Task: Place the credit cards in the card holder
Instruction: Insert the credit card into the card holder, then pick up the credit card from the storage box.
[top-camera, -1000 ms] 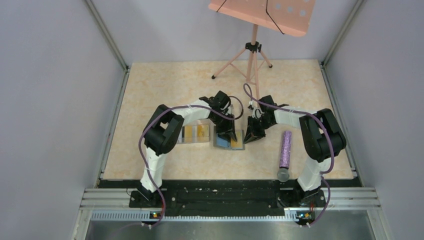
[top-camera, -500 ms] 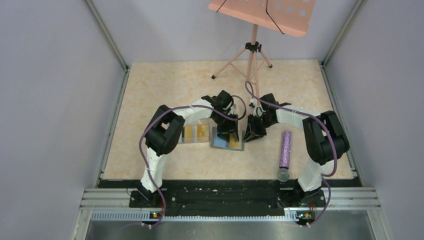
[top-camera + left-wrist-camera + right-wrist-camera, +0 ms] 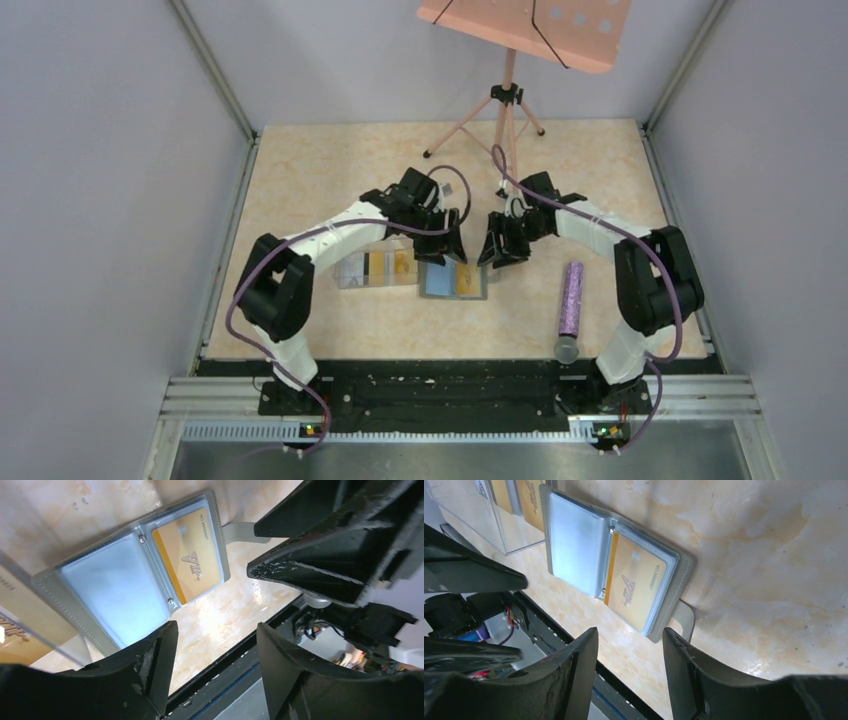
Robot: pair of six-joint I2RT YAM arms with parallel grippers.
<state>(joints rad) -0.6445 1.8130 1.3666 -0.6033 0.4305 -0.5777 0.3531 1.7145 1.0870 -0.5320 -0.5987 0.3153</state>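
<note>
Now your left gripper (image 3: pixel 215 640) and right gripper (image 3: pixel 630 640) both hang parted and empty — the holder (image 3: pixel 455 281) lies open near them, one gold card (image 3: pixel 189 555) pocketed.

The orange card (image 3: pixel 187 555) in the card holder (image 3: pixel 50 590) reads "VIP" and, apparently, "NO 8888887".

The card holder (image 3: pixel 440 283) lies open on the surface (image 3: pixel 330 170), with one card (image 3: pixel 467 281) in its right pocket. A clear box (image 3: pixel 372 268) sits just left of it.
</note>
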